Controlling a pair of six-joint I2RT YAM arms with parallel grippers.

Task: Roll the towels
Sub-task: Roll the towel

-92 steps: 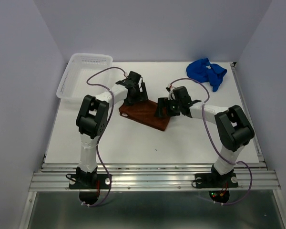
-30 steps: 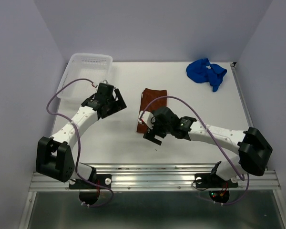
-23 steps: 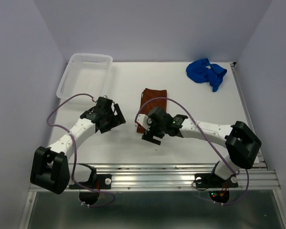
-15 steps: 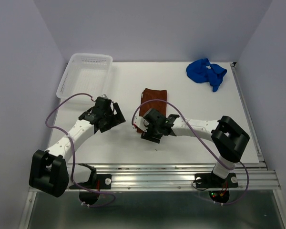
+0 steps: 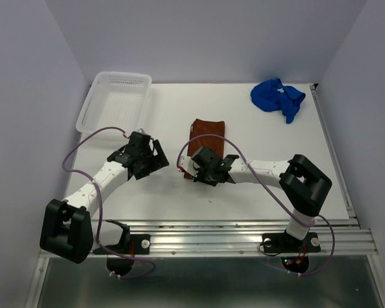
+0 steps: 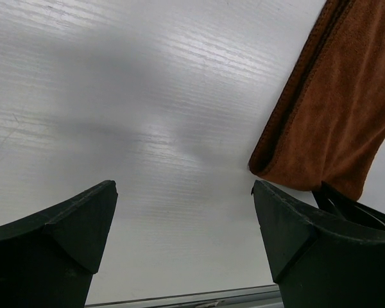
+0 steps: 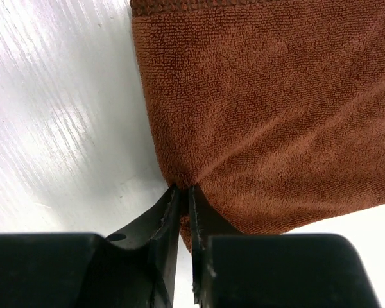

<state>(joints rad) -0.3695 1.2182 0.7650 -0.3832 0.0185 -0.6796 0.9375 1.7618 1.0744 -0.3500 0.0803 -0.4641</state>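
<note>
Since our right gripper (image 7: pixel 181 191) just pinched the rust-brown towel (image 7: pixel 263 109) at frame centre, we can start rolling; left gripper (image 6: pixel 183 189) spread.

White table (image 5: pixel 244 199) with two towels and a basket

A rust-brown towel (image 5: pixel 205 131) lay folded and flat near the middle of the table, its long side running away from the near edge. The terry at its near end was drawn into creases that fanned out from one spot on the edge. A royal-blue towel (image 5: pixel 277 97) sat crumpled in a loose heap far off to the right of the rust-brown towel and farther back. A white mesh basket (image 5: pixel 115 102) stood behind and well to the left of the rust-brown towel, by the table's far left corner.
</note>
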